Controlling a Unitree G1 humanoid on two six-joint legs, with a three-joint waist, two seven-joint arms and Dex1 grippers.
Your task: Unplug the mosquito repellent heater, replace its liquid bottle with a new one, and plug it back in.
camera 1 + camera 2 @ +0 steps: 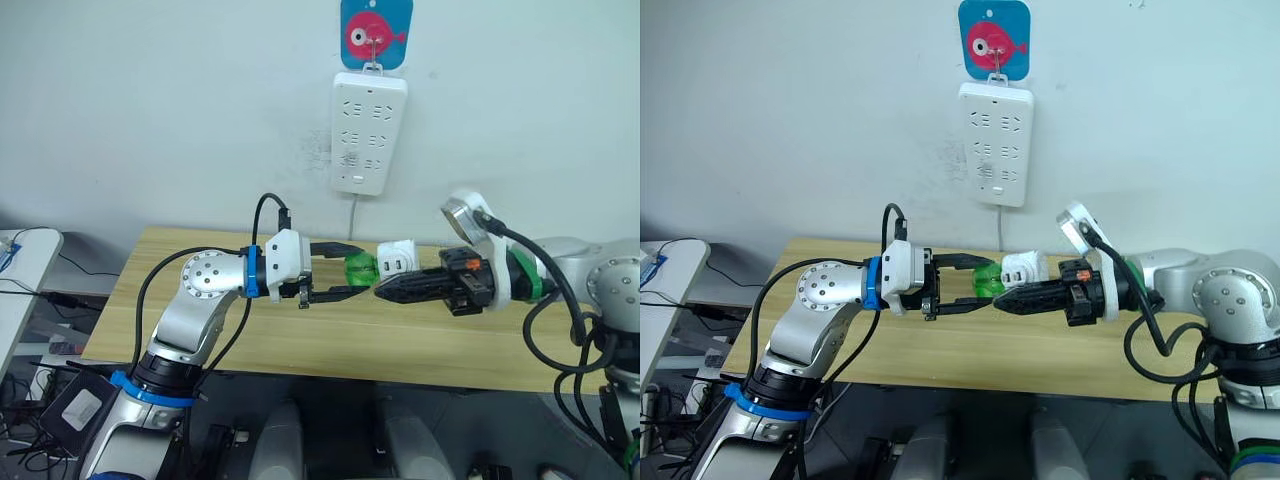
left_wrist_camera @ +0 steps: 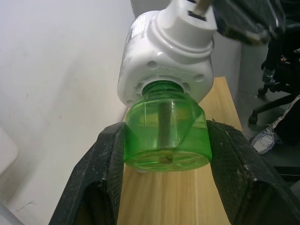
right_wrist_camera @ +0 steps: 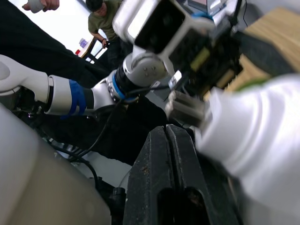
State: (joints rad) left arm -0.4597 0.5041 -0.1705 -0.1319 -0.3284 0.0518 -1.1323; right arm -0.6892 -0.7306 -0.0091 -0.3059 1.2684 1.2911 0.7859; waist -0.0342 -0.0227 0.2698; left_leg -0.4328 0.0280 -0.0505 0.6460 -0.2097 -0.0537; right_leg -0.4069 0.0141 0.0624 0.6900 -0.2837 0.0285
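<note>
The mosquito repellent heater (image 1: 398, 257) is a small white unit with its plug prongs showing, held in the air above the wooden table (image 1: 300, 345). A green liquid bottle (image 1: 358, 270) is screwed into its base (image 2: 164, 70). My left gripper (image 1: 352, 273) is shut on the bottle, one black finger (image 2: 98, 178) on each side. From the right, my right gripper (image 1: 385, 290) reaches in at the near side of the heater. Its two fingers (image 3: 164, 154) are pressed together and the white heater body (image 3: 253, 140) lies against their side.
A long white power strip (image 1: 367, 130) hangs on the wall above the table from a blue hook plate with a red fish (image 1: 375, 35); its cord drops behind the table. A grey side table with cables (image 1: 25, 260) stands at the left. A person (image 3: 101, 21) stands in the background.
</note>
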